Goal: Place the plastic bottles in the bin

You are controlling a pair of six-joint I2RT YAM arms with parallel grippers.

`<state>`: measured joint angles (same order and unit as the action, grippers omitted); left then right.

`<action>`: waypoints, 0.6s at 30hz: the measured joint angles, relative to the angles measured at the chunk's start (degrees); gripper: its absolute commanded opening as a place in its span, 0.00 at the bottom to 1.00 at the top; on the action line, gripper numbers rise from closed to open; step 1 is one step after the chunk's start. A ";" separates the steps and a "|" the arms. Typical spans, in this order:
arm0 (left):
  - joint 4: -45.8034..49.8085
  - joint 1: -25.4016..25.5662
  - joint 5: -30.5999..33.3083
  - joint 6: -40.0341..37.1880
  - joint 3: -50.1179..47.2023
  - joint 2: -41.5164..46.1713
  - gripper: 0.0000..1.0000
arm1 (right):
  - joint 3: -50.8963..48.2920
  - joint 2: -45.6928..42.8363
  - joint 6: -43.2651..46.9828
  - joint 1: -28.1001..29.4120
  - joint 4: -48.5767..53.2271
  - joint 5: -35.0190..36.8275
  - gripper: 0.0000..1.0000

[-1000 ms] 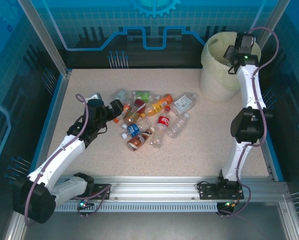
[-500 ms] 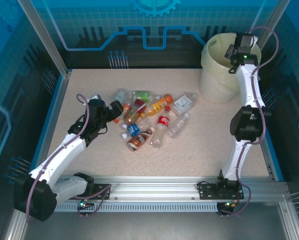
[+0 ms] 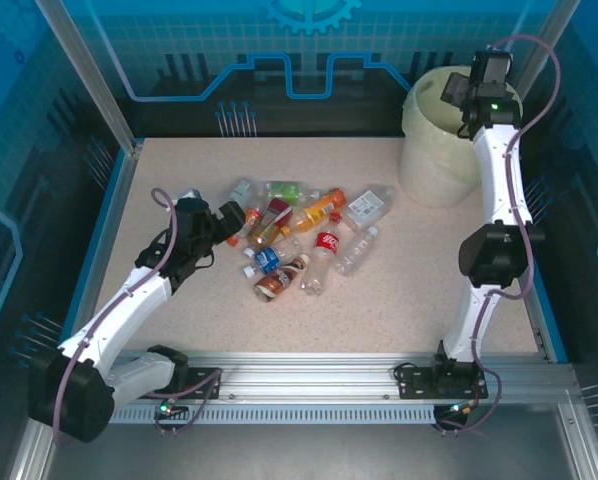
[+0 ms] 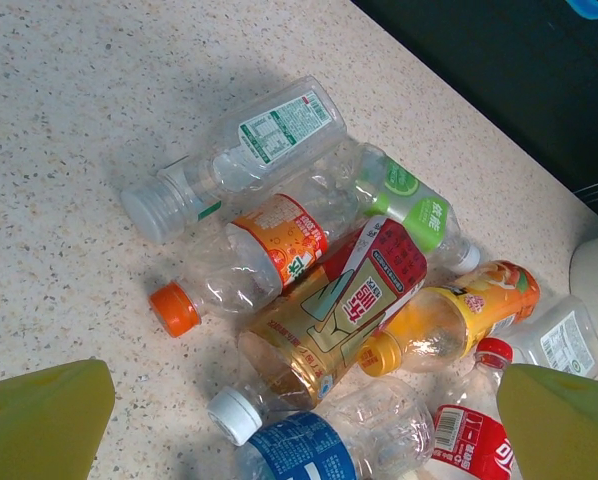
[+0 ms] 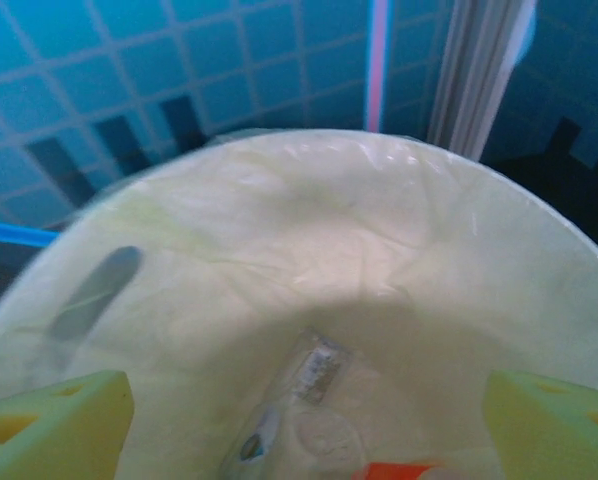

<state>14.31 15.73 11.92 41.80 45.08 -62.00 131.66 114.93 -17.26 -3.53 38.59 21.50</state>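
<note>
Right gripper [image 5: 301, 425] is over the bin [image 3: 426, 172] at the far right corner of the table [image 3: 399, 300], fingers spread wide, gripping nothing; a clear bottle [image 5: 311, 375] lies inside on the bag liner. Left gripper [image 4: 301, 420] hovers at the left edge of the plastic bottles [image 3: 299, 235] heaped mid-table, fingers spread wide, empty, orange-capped bottle [image 4: 264, 255] nearest

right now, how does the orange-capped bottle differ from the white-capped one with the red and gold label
The orange-capped bottle has a clear body; the red-and-gold bottle looks amber. The orange-capped bottle wears an orange band; the red-and-gold bottle's label wraps most of it. The red-and-gold bottle looks bulkier than the orange-capped bottle. Both lie capped on their sides, side by side on the table.
</note>
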 measured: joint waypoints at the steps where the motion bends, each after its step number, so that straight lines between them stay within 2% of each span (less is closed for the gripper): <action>1: -0.02 -0.09 -0.04 0.13 -0.07 0.00 0.99 | -0.02 -1.05 0.35 0.59 0.42 -0.81 0.99; 4: -0.04 -0.37 -0.37 0.31 -0.52 0.02 0.99 | -1.86 -5.22 1.09 2.40 0.63 -3.87 1.00; 7: -0.02 -0.76 -0.72 0.31 -1.11 0.35 0.99 | -7.82 -11.52 1.01 3.82 0.11 -8.04 1.00; 12: -0.61 -1.55 -1.68 0.39 -2.19 0.87 0.99 | -25.07 -23.87 -0.74 6.78 -2.29 -13.00 1.00; 18: -1.11 -2.21 -2.80 1.42 -3.02 0.98 0.99 | -47.39 -35.56 -6.73 14.78 -6.54 -14.25 1.00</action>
<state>13.19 13.52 9.13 43.22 42.06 -61.01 84.27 79.37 -23.99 11.25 32.05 7.25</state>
